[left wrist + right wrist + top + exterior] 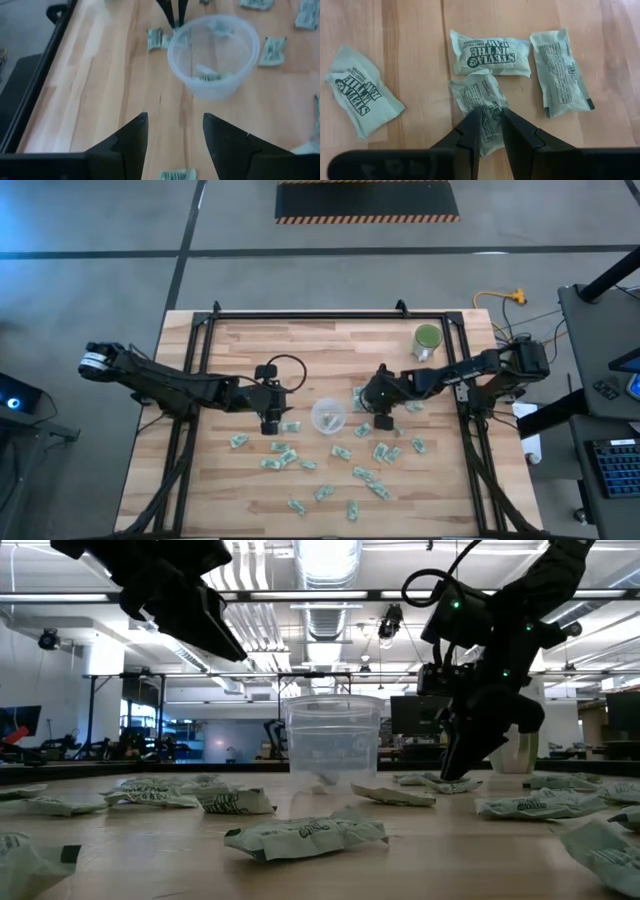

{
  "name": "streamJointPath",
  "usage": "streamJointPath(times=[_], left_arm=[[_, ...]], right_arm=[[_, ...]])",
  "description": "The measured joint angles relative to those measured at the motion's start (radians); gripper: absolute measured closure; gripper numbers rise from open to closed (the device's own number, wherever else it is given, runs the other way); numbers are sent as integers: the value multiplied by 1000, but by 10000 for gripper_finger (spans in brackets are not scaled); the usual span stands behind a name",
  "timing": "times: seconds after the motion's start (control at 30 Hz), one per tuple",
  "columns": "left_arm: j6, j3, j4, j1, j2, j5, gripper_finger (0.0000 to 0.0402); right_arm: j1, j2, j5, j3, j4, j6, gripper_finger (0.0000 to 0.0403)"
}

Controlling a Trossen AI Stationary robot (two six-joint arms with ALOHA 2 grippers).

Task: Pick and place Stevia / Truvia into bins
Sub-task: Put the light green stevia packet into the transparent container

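Many pale green Stevia packets lie flat on the wooden table around a clear round cup, which stands upright with a few packets in it. My right gripper is low over one packet just right of the cup. It points steeply down and is narrowly open, with its fingertips over the packet's face. Three more packets lie close around it. My left gripper hovers open to the left of the cup with nothing between its fingers. My right gripper comes at the packet's near end from above, and a strip of the packet shows in the gap between the fingers. The packet lies flat on the table. Whether the fingertips touch it, I cannot tell.
A green mug stands at the far right of the table. Black frame rails run along the table's sides and far edge. A black cable loop lies behind my left gripper. More packets lie toward the near edge.
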Motion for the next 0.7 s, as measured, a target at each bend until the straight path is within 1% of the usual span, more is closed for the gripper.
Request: streamJointPath(times=[0.1,0.27,0.5,0.63,0.7], left_arm=[[0,-1,-5,0,0,0,228],[0,-1,-3,0,1,0,228],[0,-1,-38,0,1,-8,228],[-19,-1,-101,0,1,-64,228],[-37,-2,-135,1,1,-90,228]], right_arm=[[0,-12,-11,-1,-6,1,349],[10,-49,-32,-7,-30,0,388],[45,-118,-31,-10,-34,1,394],[81,-187,-25,-10,-25,1,394],[100,-223,-21,-9,9,1,394]])
